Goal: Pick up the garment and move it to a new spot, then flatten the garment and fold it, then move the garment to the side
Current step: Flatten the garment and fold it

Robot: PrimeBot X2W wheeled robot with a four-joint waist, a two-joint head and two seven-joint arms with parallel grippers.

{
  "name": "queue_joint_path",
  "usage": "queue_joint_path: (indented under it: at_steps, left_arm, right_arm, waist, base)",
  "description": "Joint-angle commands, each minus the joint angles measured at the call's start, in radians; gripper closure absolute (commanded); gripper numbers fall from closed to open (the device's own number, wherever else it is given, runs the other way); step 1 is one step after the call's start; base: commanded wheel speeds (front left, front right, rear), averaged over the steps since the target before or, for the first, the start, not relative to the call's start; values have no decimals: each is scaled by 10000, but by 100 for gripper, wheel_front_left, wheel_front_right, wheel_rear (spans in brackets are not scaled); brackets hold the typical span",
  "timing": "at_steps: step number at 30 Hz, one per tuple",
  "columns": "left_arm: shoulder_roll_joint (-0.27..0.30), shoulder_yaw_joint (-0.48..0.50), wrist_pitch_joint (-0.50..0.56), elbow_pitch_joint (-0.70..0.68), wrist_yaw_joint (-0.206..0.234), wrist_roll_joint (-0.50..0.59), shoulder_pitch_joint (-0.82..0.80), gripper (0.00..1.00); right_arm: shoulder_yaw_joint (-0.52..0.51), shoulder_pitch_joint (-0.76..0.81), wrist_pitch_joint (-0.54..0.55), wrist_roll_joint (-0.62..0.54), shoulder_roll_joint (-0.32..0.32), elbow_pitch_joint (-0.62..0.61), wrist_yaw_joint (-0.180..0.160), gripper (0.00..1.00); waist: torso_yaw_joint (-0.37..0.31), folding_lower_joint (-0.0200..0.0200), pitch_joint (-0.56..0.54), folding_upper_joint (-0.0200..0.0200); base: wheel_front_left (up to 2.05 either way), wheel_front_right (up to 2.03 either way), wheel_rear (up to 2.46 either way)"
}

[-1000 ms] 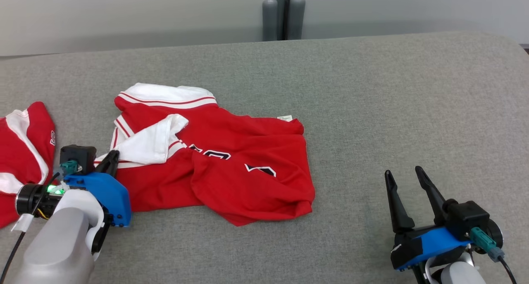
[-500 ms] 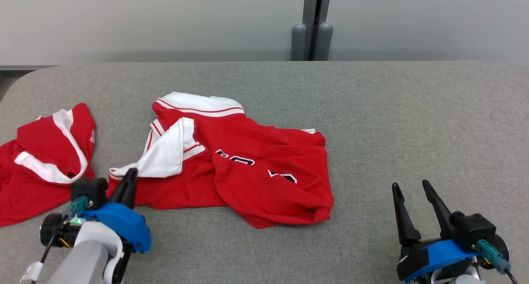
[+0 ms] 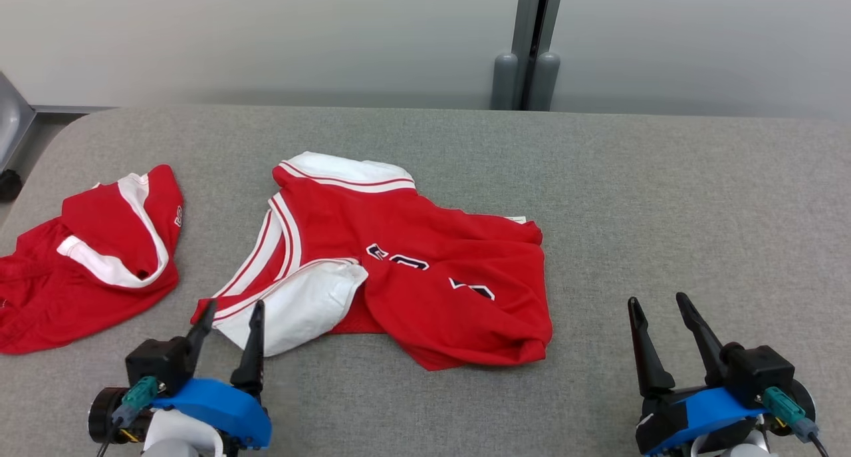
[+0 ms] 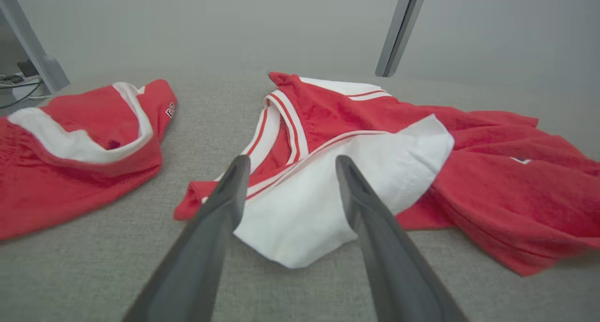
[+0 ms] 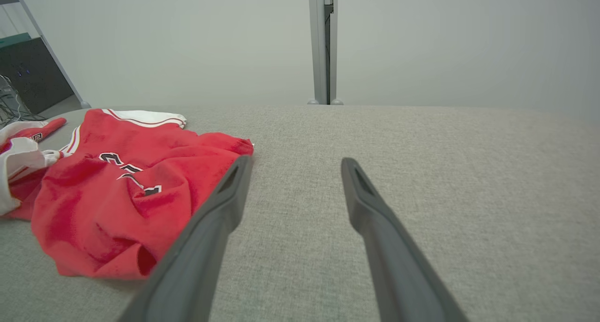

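The garment [image 3: 425, 271] is a red jersey with white trim and dark lettering, lying crumpled in the middle of the grey table [image 3: 665, 197]. Its white flap [image 3: 299, 307] is turned out at the front left. My left gripper [image 3: 234, 305] stands open just short of that flap, with nothing between its fingers. In the left wrist view the flap [image 4: 328, 190] lies right beyond the open left gripper [image 4: 291, 161]. My right gripper [image 3: 657, 300] is open and empty at the front right, apart from the garment [image 5: 108, 190], which shows left of the right gripper [image 5: 296, 161].
A second red and white garment [image 3: 100, 257] lies bunched at the table's left end, also in the left wrist view [image 4: 70, 139]. A grey post [image 3: 528, 44] stands against the wall behind the table. Bare cloth surface stretches across the right half.
The head camera has shifted. My left gripper drew the white flap toward the front, opened and let it go; the flap's right part now stands up off the table. The right gripper kept its place.
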Motion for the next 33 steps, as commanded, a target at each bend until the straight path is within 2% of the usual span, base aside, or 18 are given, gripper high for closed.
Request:
queue_joint_path:
  at_steps: [1, 5, 8, 12, 18, 24, 28, 33]
  left_arm:
    - [-44, 166, -145, -133, 102, -28, 161, 0]
    - [-91, 840, -375, -814, 461, 369, 382, 0]
    - [-305, 1778, -379, -1784, 694, 1080, 708, 0]
    - [-726, 3095, -375, -2724, 725, 2014, 1358, 0]
    - [-1615, 4602, -378, -3541, 81, 3061, 2276, 0]
    - [-2262, 5109, -379, -3183, -874, 3750, 2799, 0]
    - [-2582, 5339, -379, -2900, -1153, 4033, 2895, 0]
    - [-2701, 5530, -380, -2693, -1349, 4218, 2913, 0]
  right_arm:
    - [19, 98, -40, 87, -34, 25, 1, 0]
    - [-21, 160, -40, 69, -33, -17, 1, 0]
    - [-111, 230, -40, 32, -36, -57, 1, 0]
    - [-160, 298, -40, 20, -30, -78, 1, 0]
    - [-215, 432, -40, 51, -31, -99, 1, 0]
    - [-230, 719, -40, 104, -31, -178, 1, 0]
    - [-186, 907, -40, 155, -33, -251, 1, 0]
    - [-127, 1087, -40, 228, -33, -289, 1, 0]
  waist:
    - [-28, 0, -63, 1]
    - [-104, 0, -208, 1]
    - [-133, 0, -259, 1]
    - [-187, 0, -310, 1]
    - [-195, 0, -377, 1]
    - [-134, 0, -572, 1]
    - [-106, 0, -732, 1]
    - [-99, 0, -826, 1]
  base:
    - [0, 0, 0]
    - [0, 0, 0]
    - [0, 0, 0]
    - [0, 0, 0]
    - [0, 0, 0]
    - [0, 0, 0]
    - [0, 0, 0]
    - [0, 0, 0]
